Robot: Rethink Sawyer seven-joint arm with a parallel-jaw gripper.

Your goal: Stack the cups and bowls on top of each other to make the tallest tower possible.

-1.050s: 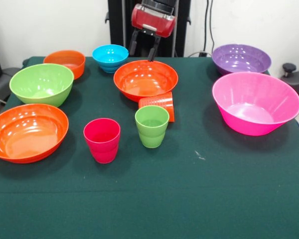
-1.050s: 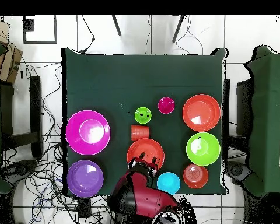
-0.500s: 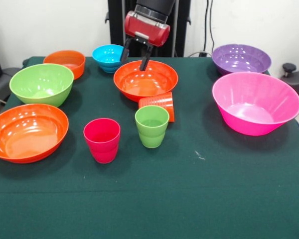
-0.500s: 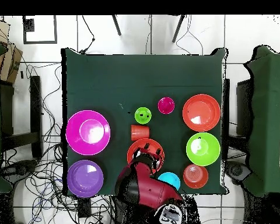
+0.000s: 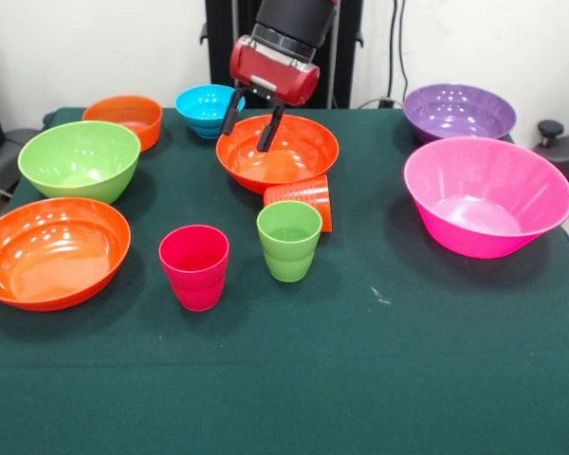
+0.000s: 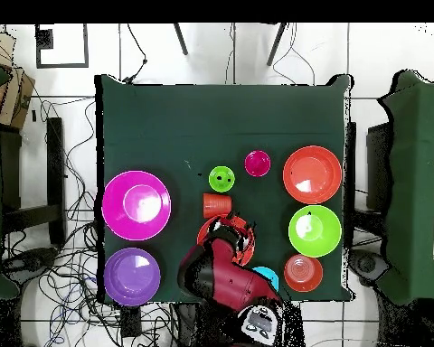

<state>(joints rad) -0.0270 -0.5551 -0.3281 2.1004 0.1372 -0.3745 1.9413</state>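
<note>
Front view: end effector [image 5: 246, 123] spread, hovering over middle orange bowl [image 5: 299, 156] left rim.

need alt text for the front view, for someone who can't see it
A red and black gripper with open fingers hangs over the middle orange bowl on a green table. Around it sit six more bowls, and in front upright magenta-red and light green cups, plus an orange cup on its side.
</note>
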